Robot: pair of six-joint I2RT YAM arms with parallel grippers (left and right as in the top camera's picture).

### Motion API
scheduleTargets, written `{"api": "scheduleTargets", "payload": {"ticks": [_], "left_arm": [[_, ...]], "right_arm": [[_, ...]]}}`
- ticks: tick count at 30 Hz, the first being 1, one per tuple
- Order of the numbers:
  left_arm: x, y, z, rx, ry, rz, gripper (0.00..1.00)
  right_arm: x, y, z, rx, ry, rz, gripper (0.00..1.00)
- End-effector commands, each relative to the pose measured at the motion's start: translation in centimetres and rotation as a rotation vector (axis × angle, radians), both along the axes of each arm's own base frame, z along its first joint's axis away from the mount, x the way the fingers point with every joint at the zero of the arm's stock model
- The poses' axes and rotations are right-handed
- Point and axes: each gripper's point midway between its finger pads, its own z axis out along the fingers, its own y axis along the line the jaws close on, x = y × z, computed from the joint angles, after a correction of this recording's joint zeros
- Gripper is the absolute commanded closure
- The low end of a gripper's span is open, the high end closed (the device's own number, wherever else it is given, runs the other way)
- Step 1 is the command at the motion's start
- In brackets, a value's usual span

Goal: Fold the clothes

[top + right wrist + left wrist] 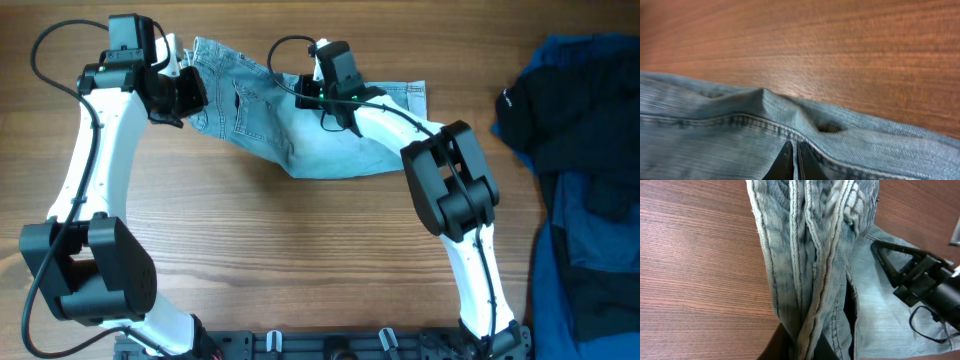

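Observation:
The faded light-blue denim shorts (300, 140) lie bunched at the far middle of the wooden table. My left gripper (190, 95) is shut on their left end. In the left wrist view the seamed denim (805, 255) hangs in thick folds out of the jaws (805, 347). My right gripper (322, 92) is shut on the shorts' far edge. In the right wrist view its fingertips (794, 150) pinch a thin fold beside a stitched seam (715, 135). The right gripper also shows in the left wrist view (920, 275).
A black garment (540, 110) with a small white mark lies at the far right. Dark-blue fabric (590, 260) lies under it and runs down the right edge. Bare wooden table (300, 250) lies in front of the shorts.

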Motion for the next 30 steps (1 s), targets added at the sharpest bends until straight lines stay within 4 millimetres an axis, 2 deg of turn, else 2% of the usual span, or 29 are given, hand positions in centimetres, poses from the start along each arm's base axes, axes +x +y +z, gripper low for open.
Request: {"api": "scheduleTargets", "payload": {"ticks": [1,3,5,8,10,11,13,14,16,20,27,30], "left_arm": [[0.6,0.2,3.3,0.002,-0.087,-0.004,0.96],[0.5,0.2,3.2,0.002,-0.087,-0.005,0.96],[0.5,0.2,3.2,0.004,-0.087,-0.007,0.96],[0.8,0.4,3.4,0.012,-0.101,-0.004,0.96],[1.0,0.5,3.6,0.019,-0.107,0.0,0.96],[1.0,0.5,3.6,0.02,-0.107,-0.001,0.96],[1.0,0.6,3.5,0.024,-0.107,-0.001,0.96],[1.0,0.6,3.6,0.024,-0.11,-0.001,0.96],[1.1,0.6,3.7,0.024,-0.115,-0.001,0.96],[1.2,1.0,4.0,0.045,-0.118,0.011,0.96],[1.3,1.1,7.4,0.049,-0.143,0.012,0.96],[1.3,1.1,7.9,0.05,-0.153,0.012,0.96]], "right_arm": [[-0.5,0.5,-1.6,-0.006,0.03,-0.008,0.96],[-0.4,0.4,-2.2,-0.006,0.031,-0.015,0.96],[-0.2,0.7,-1.9,0.008,0.017,-0.003,0.96],[0.1,1.4,2.8,0.076,-0.043,0.099,0.96],[-0.4,-0.2,6.5,0.072,-0.023,0.093,0.96],[-1.3,-1.6,8.1,0.053,0.023,0.078,0.96],[-3.1,-2.8,8.9,0.023,0.097,0.069,0.96],[-4.9,-3.6,8.7,-0.005,0.179,0.06,0.96],[-7.1,-3.8,7.1,-0.025,0.303,0.039,0.96],[-9.8,-2.2,4.2,-0.002,0.422,0.054,0.96],[-11.1,2.2,0.6,0.061,0.459,0.097,0.96],[-11.8,4.2,-0.5,0.085,0.456,0.141,0.95]]}}
